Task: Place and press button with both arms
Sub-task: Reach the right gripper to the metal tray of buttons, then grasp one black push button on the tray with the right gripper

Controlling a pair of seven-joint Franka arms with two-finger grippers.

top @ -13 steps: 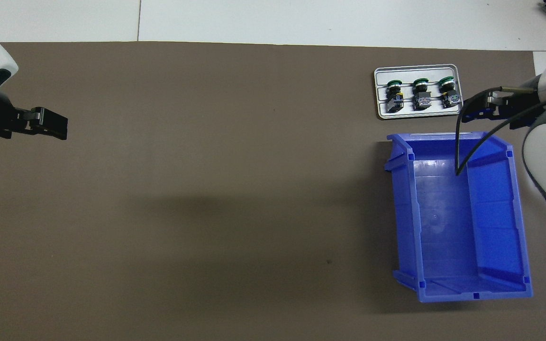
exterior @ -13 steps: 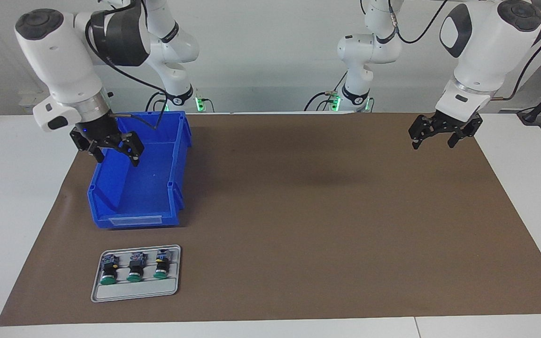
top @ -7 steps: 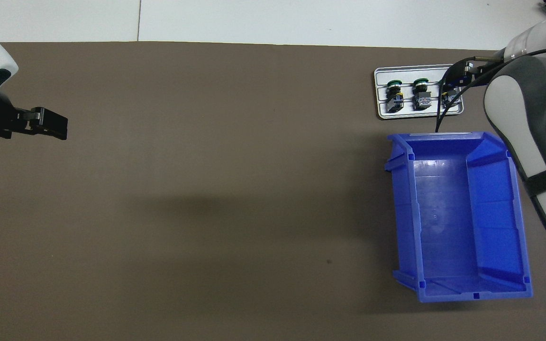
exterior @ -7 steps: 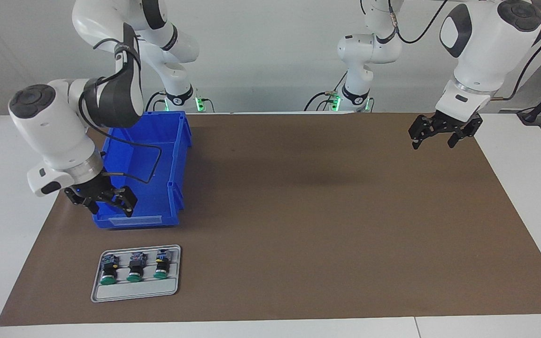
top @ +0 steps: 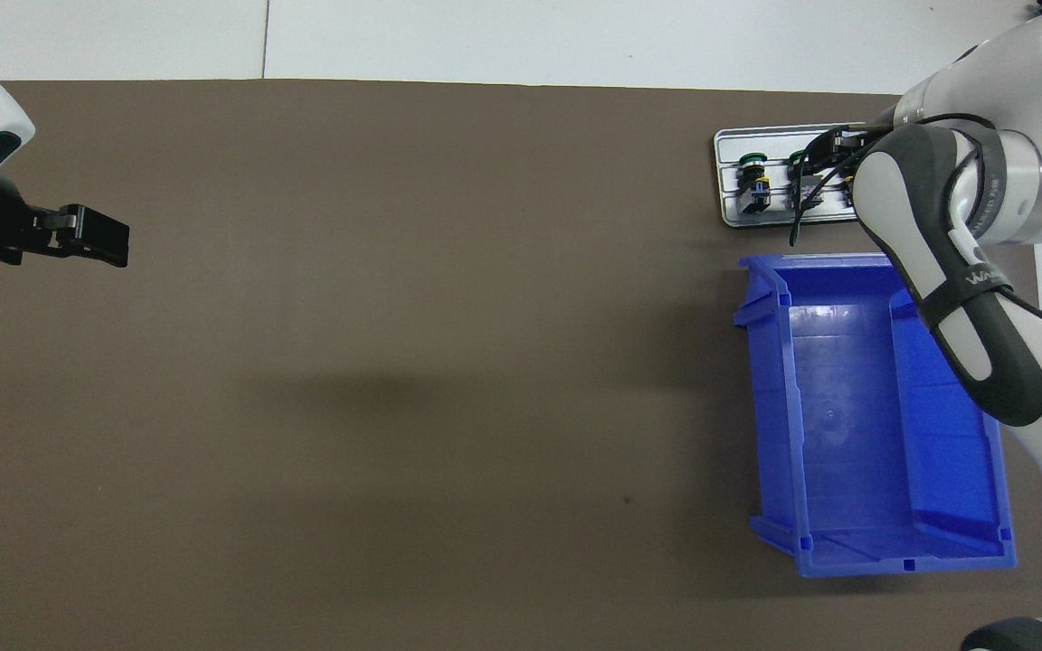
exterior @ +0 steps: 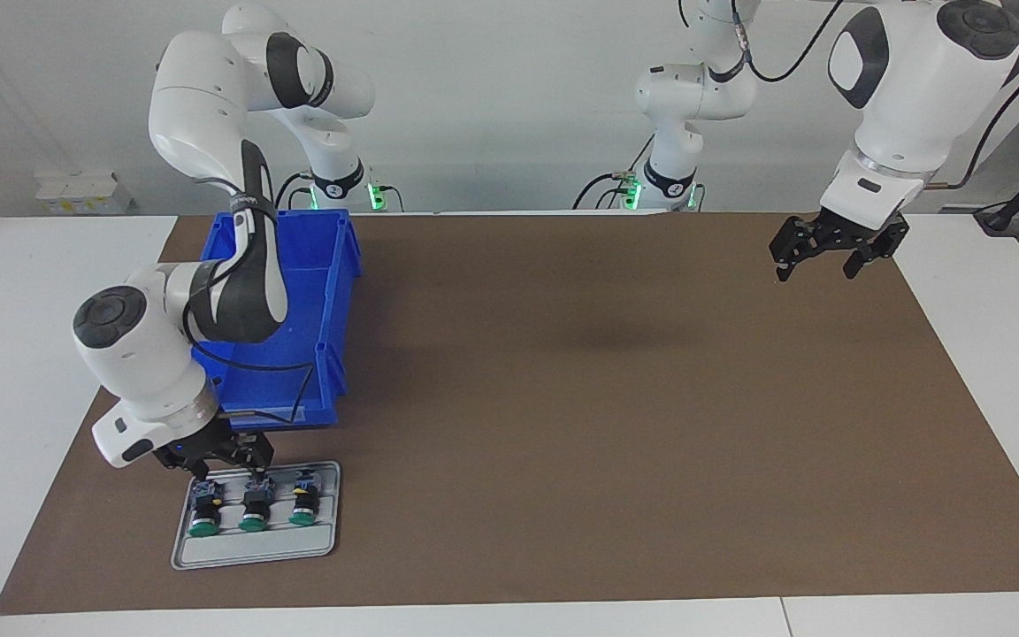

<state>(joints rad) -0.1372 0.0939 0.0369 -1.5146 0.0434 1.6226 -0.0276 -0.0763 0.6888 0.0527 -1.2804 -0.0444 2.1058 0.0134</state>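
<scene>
The white surface [exterior: 32, 354] carries a wide brown mat [exterior: 607, 398] that covers most of it.

The right arm [exterior: 209, 133] bends forward over the bin and down to about seven o'clock in the facing view. The left arm [exterior: 907, 88] waits, raised at about two o'clock in that view.

A blue bin [exterior: 333, 292] stands open on the mat at about nine o'clock in the facing view, toward the right arm's end. It has nothing in it that can be seen.

A flat grey tray [exterior: 253, 550] lies on the mat at seven o'clock. It is just beside the bin and farther from the robots.

The right gripper [exterior: 218, 462] sits low over the edge of the tray nearer the robots. Its fingers look spread and grip nothing. Whether they touch anything cannot be told. In the overhead view it [top: 824, 149] shows at two o'clock, partly covered by its own arm.

The left gripper [exterior: 815, 265] hangs over the mat's corner at the left arm's end, with its fingers spread and nothing between them.

Three buttons [exterior: 253, 509] lie side by side in the tray. Their green caps point away from the robots and their end blocks are under the right gripper.
</scene>
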